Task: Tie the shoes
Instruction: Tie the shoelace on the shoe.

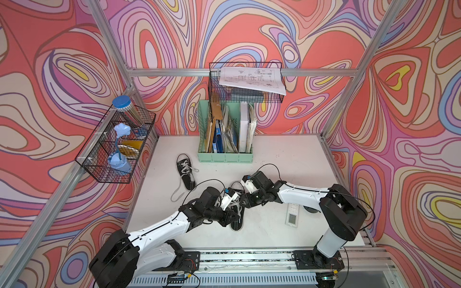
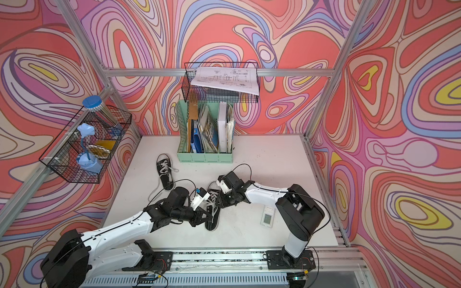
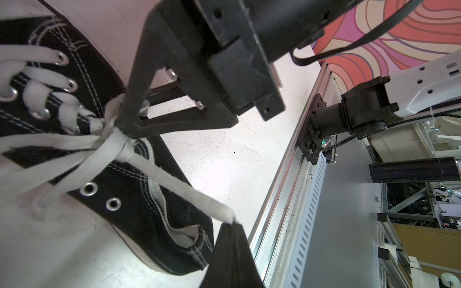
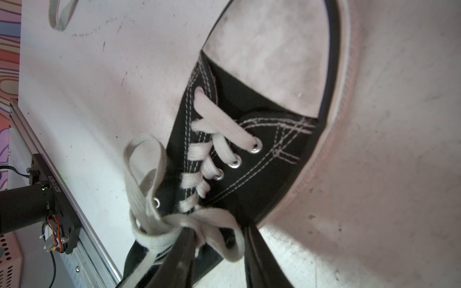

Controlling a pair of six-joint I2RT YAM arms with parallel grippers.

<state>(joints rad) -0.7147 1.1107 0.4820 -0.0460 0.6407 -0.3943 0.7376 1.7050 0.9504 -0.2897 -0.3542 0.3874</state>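
The near shoe (image 1: 236,220) lies mid-desk (image 1: 279,159) between my two arms, sole down. Its long axis runs roughly front to back, heel toward the rail (image 3: 274,212) and toe toward the back wall. The far shoe (image 1: 185,173) sits well apart, off to the left and nearer the back. It points much the same way, with its lace trailing loose on the desk.

My left claw (image 3: 230,224) is clamped on one end of the near shoe's lace (image 3: 174,185), which runs fairly straight from the knot (image 3: 117,142) toward the heel. My right claw (image 4: 219,232) sits at the knot, jaws partly apart with lace between them; I cannot tell whether it pinches anything.

My read on handling: the shoe is light canvas and will likely skid on this smooth desk if I pull from one side only, so I want opposed, even tension. The lace is flat, soft and limp (it won't hold a loop by itself). It should grip well when taken flat-side to the pads, close to the knot rather than out at the tip.
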